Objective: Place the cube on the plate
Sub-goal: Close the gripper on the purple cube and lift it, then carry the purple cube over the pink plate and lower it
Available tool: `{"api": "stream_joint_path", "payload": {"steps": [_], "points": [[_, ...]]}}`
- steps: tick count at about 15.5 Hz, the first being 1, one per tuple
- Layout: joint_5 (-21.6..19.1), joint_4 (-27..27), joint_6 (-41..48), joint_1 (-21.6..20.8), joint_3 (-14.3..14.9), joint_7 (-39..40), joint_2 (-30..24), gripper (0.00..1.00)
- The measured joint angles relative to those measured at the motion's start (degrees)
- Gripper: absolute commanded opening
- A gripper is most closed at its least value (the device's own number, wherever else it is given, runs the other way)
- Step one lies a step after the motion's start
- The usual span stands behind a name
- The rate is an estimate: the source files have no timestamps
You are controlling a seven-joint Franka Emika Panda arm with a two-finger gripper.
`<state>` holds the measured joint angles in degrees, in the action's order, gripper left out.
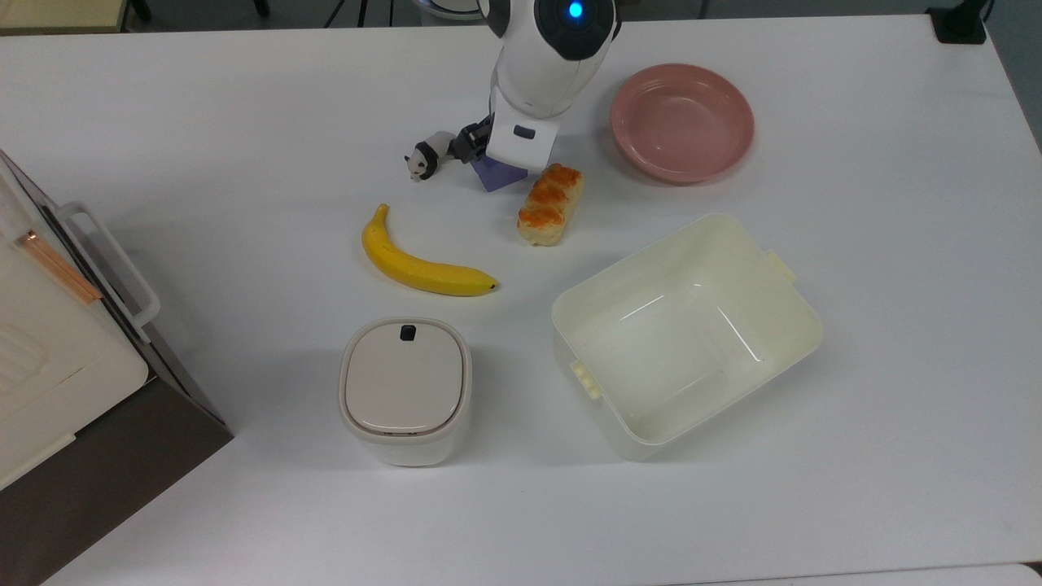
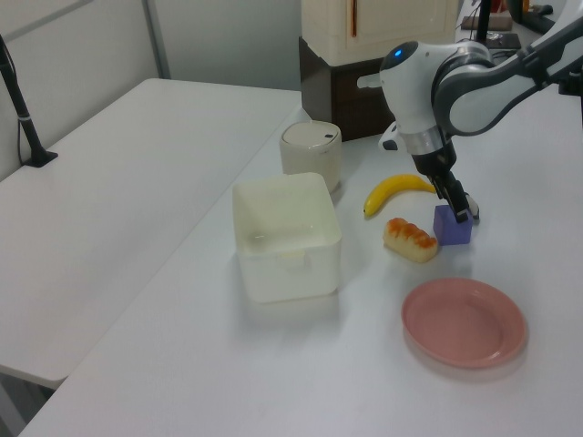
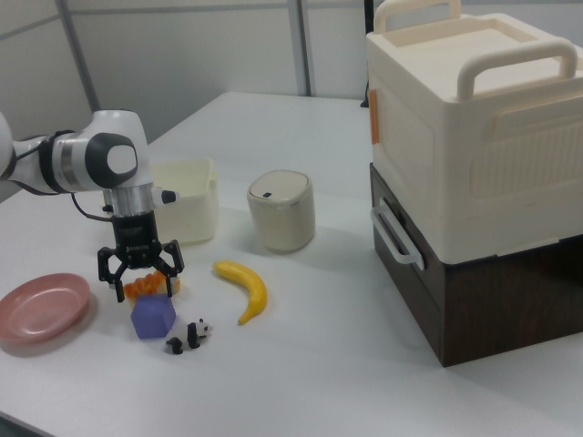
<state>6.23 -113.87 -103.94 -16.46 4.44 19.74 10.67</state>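
Note:
The blue-purple cube (image 1: 491, 176) rests on the white table between a toy panda and a bread roll, mostly hidden under the arm in the top view. It shows fully as the cube (image 3: 153, 317) in the right view and as the cube (image 2: 452, 228) in the left view. My gripper (image 3: 144, 282) hangs open just over it, fingers spread wider than the cube and nothing held; the gripper (image 1: 498, 153) and gripper (image 2: 462, 212) sit directly over the cube. The pink plate (image 1: 682, 122) lies empty at the top view's upper right, seen too as the plate (image 2: 465, 323) and plate (image 3: 41, 307).
The panda (image 1: 430, 155) and bread roll (image 1: 551, 203) flank the cube closely. A banana (image 1: 419, 264), a lidded cream canister (image 1: 404, 391) and an open cream tub (image 1: 806, 325) lie nearer the top view's bottom. Stacked crates (image 1: 49, 350) stand at the top view's left edge.

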Motion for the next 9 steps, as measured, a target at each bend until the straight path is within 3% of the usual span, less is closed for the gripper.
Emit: {"api": "stream_joint_path", "payload": {"steps": [1,2,7,9], "points": [[0.01,-0.01,-0.15,0.25,0.03,0.00,0.59,0.99],[0.01,-0.01,-0.40,0.41,0.03,0.00,1.03,0.92],[0.35,-0.01,-1.79,0.48,0.03,0.00,2.82,0.44],[0.40,0.18,-1.77,0.48,0.03,0.00,2.66,0.41]]}}
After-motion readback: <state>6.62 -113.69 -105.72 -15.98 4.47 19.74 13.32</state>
